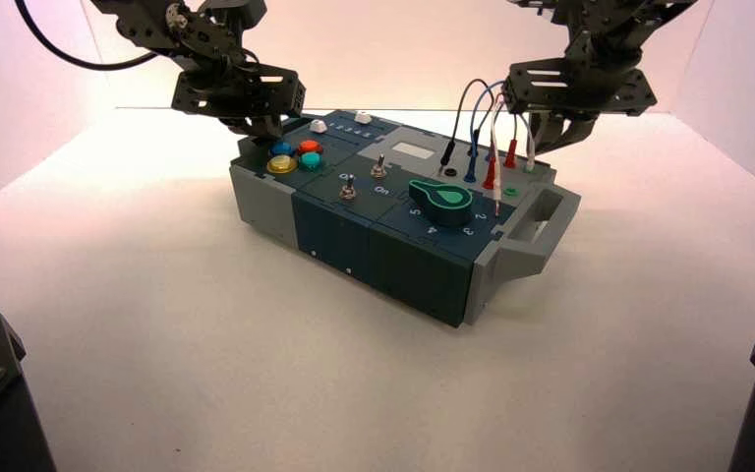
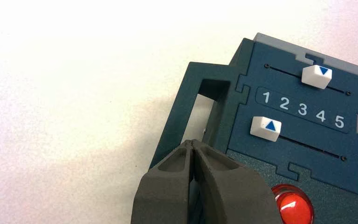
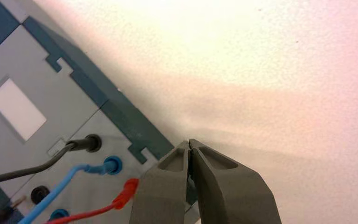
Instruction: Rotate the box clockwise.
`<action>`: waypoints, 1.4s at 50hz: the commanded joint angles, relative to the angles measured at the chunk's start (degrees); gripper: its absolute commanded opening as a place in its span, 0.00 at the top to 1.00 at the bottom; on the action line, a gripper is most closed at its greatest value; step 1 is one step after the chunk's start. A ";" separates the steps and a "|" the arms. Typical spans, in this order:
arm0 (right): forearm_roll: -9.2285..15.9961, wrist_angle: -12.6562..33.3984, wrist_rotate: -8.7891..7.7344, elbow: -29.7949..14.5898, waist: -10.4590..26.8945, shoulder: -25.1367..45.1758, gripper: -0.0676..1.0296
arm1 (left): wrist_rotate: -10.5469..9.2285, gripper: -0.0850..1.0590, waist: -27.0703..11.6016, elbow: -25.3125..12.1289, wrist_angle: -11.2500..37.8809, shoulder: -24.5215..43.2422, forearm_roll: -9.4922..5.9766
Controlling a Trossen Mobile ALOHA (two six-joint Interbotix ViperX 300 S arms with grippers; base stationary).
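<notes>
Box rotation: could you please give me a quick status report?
Left gripper shut, at the box's left-end handle. Right gripper shut, at the far edge by the plug wires. Box sits angled on the table. Nothing in the way.

Box (image 1: 393, 221), grey & dark-blue w/ end handles, sat flat at frame centre, skewed: long axis ran upper left to lower right.

Box (image 1: 393, 221) angled on table (image 1: 206, 324); both grippers at far corners.
</notes>
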 commanded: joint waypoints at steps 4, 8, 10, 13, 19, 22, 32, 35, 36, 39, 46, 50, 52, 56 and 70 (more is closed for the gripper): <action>0.79 0.00 0.18 -1.32 0.88 -1.05 0.96 | 0.70 0.95 0.09 -2.02 -0.26 -0.62 0.09; 1.14 0.26 0.09 -1.32 1.05 -1.23 0.96 | 0.79 0.95 0.35 -2.37 -0.26 -0.62 0.18; 1.14 0.44 0.18 -1.41 1.14 -1.32 0.96 | 0.79 0.95 0.53 -2.55 -0.18 -0.62 0.18; 1.23 0.53 0.09 -1.32 1.67 -1.41 0.96 | 0.79 0.95 0.79 -2.81 -0.26 -0.62 0.18; 1.23 0.97 0.09 -1.49 1.76 -1.32 0.96 | 1.05 0.95 1.41 -3.08 -0.26 -0.70 0.26; 1.23 1.49 0.09 -1.76 1.85 -1.41 0.96 | 1.23 0.95 1.58 -3.43 -0.18 -0.62 0.35; 1.14 2.46 0.00 -2.55 3.25 -1.93 0.96 | 1.49 0.95 1.58 -4.04 -0.18 -0.62 0.35; 1.32 2.55 0.09 -3.16 4.31 -2.11 0.96 | 1.49 0.95 1.58 -4.13 -0.26 -0.62 0.35; 1.32 2.55 0.09 -3.43 4.66 -2.02 0.96 | 1.49 0.95 1.58 -4.22 -0.18 -0.62 0.35; 1.41 2.55 0.18 -4.22 5.54 -1.58 0.96 | 1.41 0.95 1.58 -4.31 -0.18 -0.62 0.35; 1.76 4.31 0.18 -5.89 6.06 0.53 0.96 | 1.49 0.95 1.58 -4.22 -0.09 -0.62 0.35; 1.85 5.01 0.26 -6.50 5.89 1.49 0.96 | 1.49 0.95 1.58 -3.96 0.00 -0.70 0.35; 1.76 5.01 0.26 -6.68 5.80 1.67 0.96 | 1.49 0.95 1.58 -3.87 0.00 -0.79 0.35; 1.67 5.01 0.18 -6.94 5.19 2.02 0.96 | 1.49 0.95 1.58 -3.78 0.09 -0.79 0.44; 0.35 5.27 0.00 -7.82 0.26 1.14 0.96 | 1.49 0.95 1.58 -2.99 0.18 -0.79 0.62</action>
